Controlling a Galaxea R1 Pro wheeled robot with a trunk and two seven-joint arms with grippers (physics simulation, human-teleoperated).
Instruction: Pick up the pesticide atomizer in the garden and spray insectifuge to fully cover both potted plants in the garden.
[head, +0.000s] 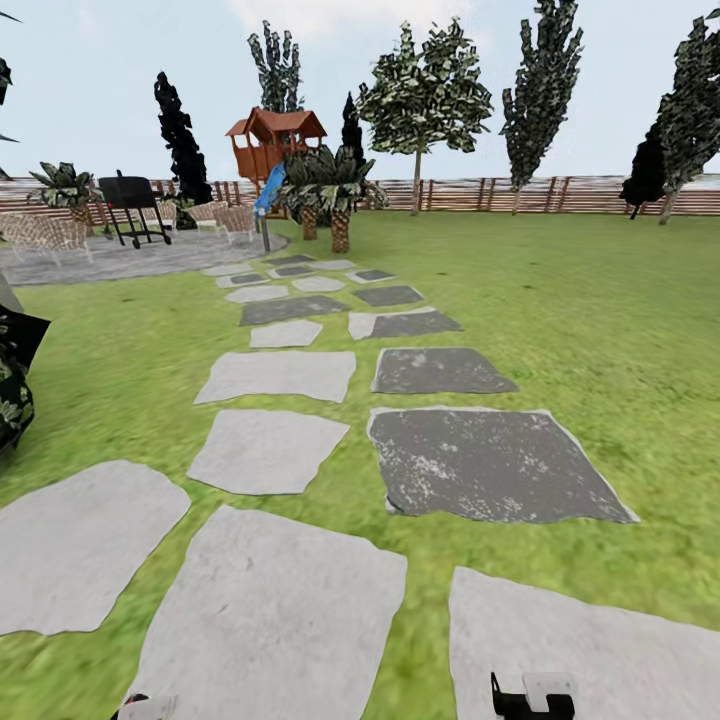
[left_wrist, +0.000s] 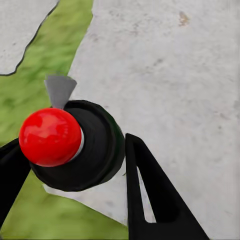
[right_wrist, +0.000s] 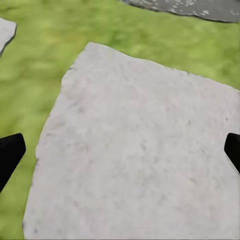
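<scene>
Head cam: robot on a stepping-stone path (head: 275, 375) of pale and dark grey slabs over lawn (head: 590, 320), running toward a round paved patio (head: 120, 258) at far left. On the patio: black grill on wheels (head: 133, 207), woven chairs (head: 45, 235), grey bollard lamp (head: 265, 232) at its edge. Behind: red-brown playhouse w/ blue slide (head: 270, 150), two short palms (head: 335, 190), slat fence (head: 520, 193) across the back, tall trees beyond. Dark foliage (head: 15, 370) juts in at the left edge, near the robot. Path ahead open; no obstacle lies on the slabs. Potted plants can't be made out at this range.

L wrist cam: left gripper (left_wrist: 75, 170) clamped on the atomizer (left_wrist: 75, 145). Black round body w/ red ball top and a small grey nozzle tip sits between the two black fingers (left_wrist: 155, 195), over the edge of a pale slab and a grass strip.

R wrist cam: right gripper (right_wrist: 120, 152) wide apart, holding nothing; fingertips sit at opposite picture edges over a pale slab (right_wrist: 135, 155).

Head cam shows just the arm tips at the bottom edge, so the hold can't be read there.
</scene>
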